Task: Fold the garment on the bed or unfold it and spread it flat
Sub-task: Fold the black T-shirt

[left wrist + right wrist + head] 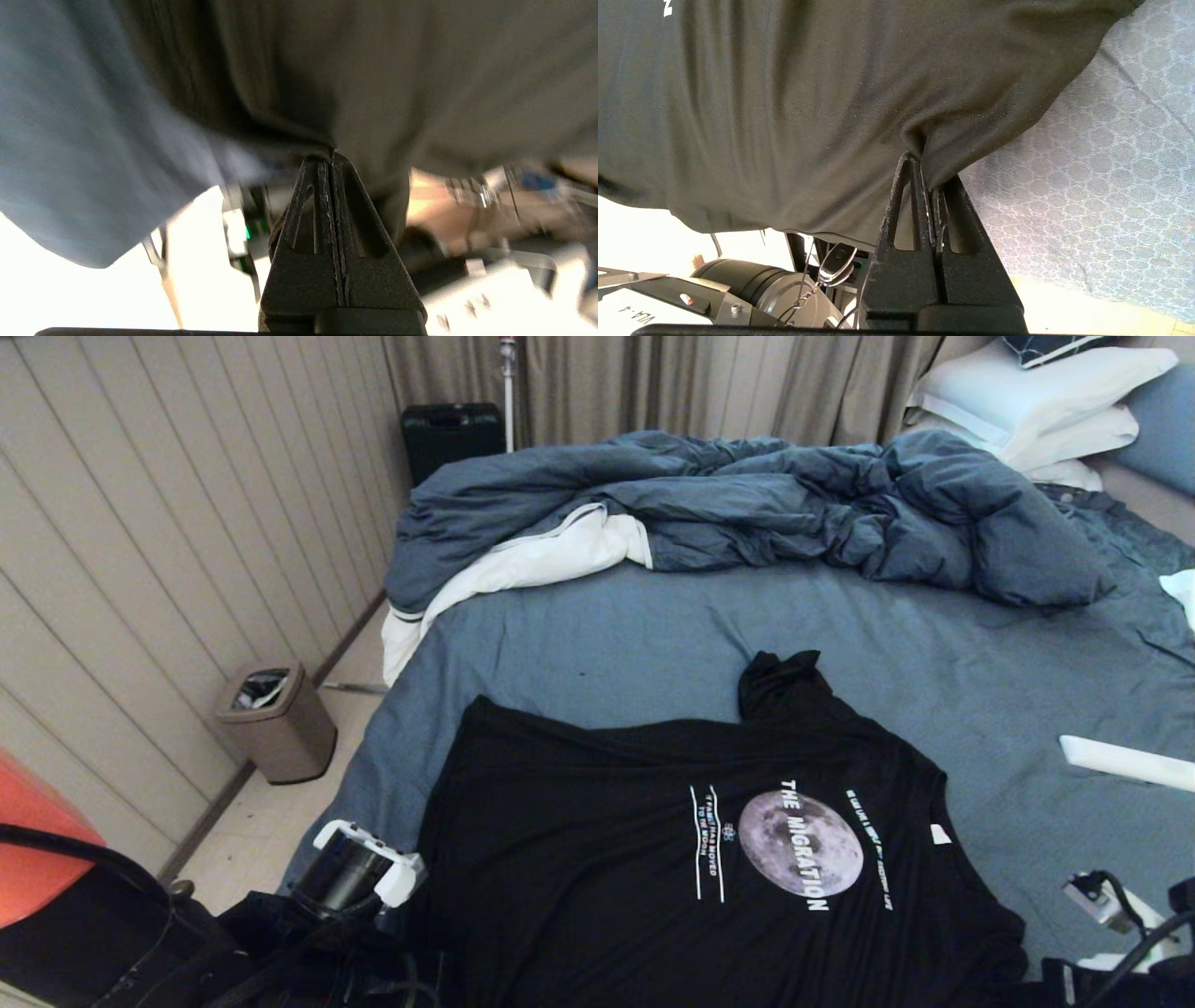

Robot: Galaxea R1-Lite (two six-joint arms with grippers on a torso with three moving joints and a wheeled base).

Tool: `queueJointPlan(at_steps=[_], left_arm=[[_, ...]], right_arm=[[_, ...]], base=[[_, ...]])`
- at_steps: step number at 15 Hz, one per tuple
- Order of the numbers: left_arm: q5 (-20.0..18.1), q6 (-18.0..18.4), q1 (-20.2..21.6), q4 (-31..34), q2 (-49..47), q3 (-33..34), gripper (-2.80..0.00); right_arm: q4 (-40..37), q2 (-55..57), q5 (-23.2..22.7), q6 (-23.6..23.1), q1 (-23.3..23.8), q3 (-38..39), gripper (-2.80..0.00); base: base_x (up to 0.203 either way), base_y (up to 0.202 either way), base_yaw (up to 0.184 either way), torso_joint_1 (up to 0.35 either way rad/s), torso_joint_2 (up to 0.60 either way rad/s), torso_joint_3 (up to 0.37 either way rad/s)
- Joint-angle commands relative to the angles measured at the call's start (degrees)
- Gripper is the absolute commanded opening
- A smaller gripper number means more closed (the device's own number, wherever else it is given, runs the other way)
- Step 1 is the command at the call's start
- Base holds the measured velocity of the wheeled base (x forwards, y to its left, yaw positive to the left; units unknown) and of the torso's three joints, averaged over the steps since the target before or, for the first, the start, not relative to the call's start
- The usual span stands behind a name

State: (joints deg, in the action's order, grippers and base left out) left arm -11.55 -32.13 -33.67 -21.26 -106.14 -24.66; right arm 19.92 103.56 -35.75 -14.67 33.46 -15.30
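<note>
T-shirt: the black T-shirt (653, 859) lies print-up on the near part of the bed (597, 635), its moon print and lettering showing, its near edge hanging over the bed's front edge toward the robot.
Spread so far: the body is mostly open and fairly flat; one sleeve (780, 683) is bunched up on the far side, and shallow wrinkles run across the chest.
Left hand: the left hand (332, 156) is at the shirt's near left edge, fingers pressed together with a fold of black cloth pinched at the tips.
Right hand: the right hand (920, 161) is at the near right edge, closed on a tuck of the same cloth, the sheet just beside it.
Step in hand: both near corners look gripped, ready for a pull or a lift.
Left to do: if spreading, the bunched sleeve and the overhanging edge need drawing flat; if folding, no fold is made yet.
Nearby: the duvet (747, 513) is heaped well apart at the far side.
</note>
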Motion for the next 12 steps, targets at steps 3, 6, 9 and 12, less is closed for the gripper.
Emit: queueJointPlan(at_steps=[3,6,9,12], left_arm=[[4.42,-0.29,0.01,-4.91,1.71,1.11,-2.80],[4.43,-0.39,0.01,-4.93,1.73,1.28,-2.80],[4.54,-1.26,0.08,-4.93,2.33,1.37,-2.80],[4.59,-1.35,0.18,-4.93,2.35,1.11,-2.80]], right_arm=[[0.12,-0.25,-0.20,0.08,-0.02,0.27,-2.80],[0.21,-0.99,-0.20,-0.45,-0.06,0.71,-2.80],[0.21,-1.52,-0.28,-0.45,-0.06,0.80,-2.80],[0.21,-2.05,-0.28,-0.45,0.02,0.80,-2.80]], base=[[0.000,0.000,0.000,0.000,0.00,0.000],[0.000,0.000,0.000,0.000,0.00,0.000],[0.000,0.000,0.000,0.000,0.00,0.000],[0.000,0.000,0.000,0.000,0.00,0.000]])
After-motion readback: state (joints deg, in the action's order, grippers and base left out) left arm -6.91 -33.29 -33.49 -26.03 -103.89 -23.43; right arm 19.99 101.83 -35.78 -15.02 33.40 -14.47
